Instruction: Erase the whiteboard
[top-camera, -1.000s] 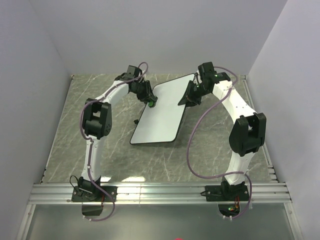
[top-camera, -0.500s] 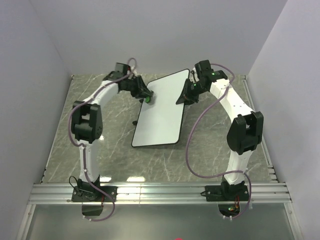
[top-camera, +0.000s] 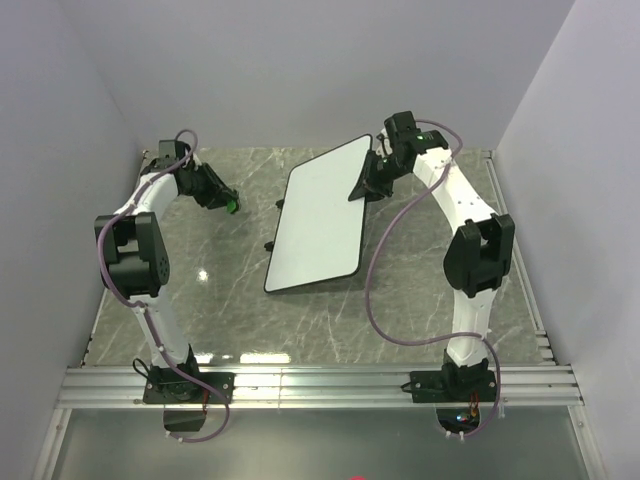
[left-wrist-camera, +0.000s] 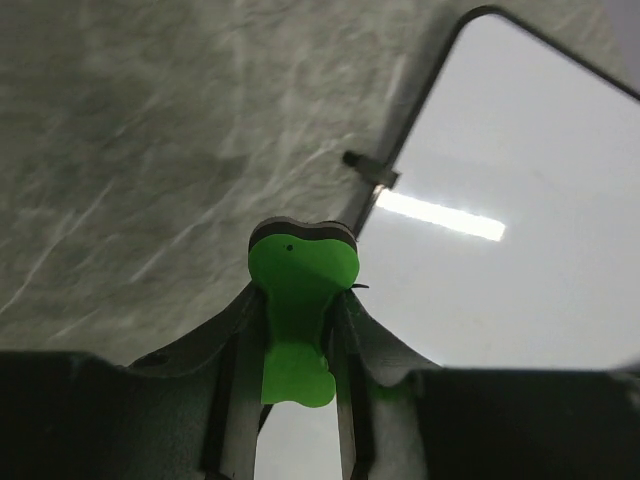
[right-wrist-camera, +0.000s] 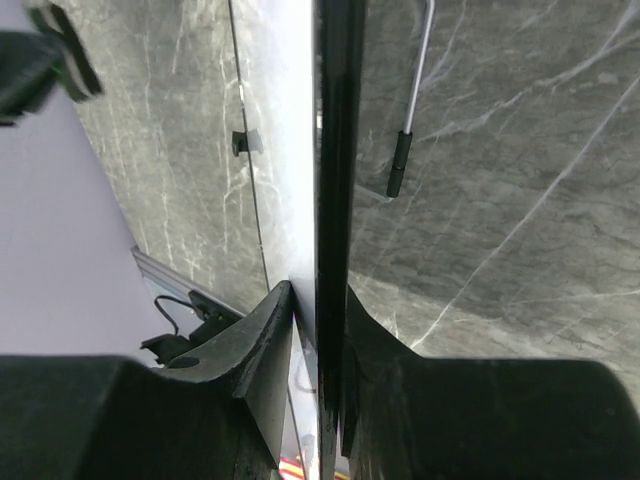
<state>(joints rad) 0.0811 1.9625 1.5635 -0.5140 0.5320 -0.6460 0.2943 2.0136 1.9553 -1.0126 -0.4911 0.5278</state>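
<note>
Left fingers pinch a green eraser; right fingers clamp the whiteboard, seemingly clean.

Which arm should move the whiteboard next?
Right, probably: the right hand grips the right edge of the whiteboard; the left hand holds the green eraser off to the side, clear of the board.

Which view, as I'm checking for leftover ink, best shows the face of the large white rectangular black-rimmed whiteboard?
Top external: the whole whiteboard face shows, apparently clean, its right edge pinched by the right gripper. Left wrist shows only one glare-streaked corner behind the small green eraser; right wrist shows it edge-on.
</note>
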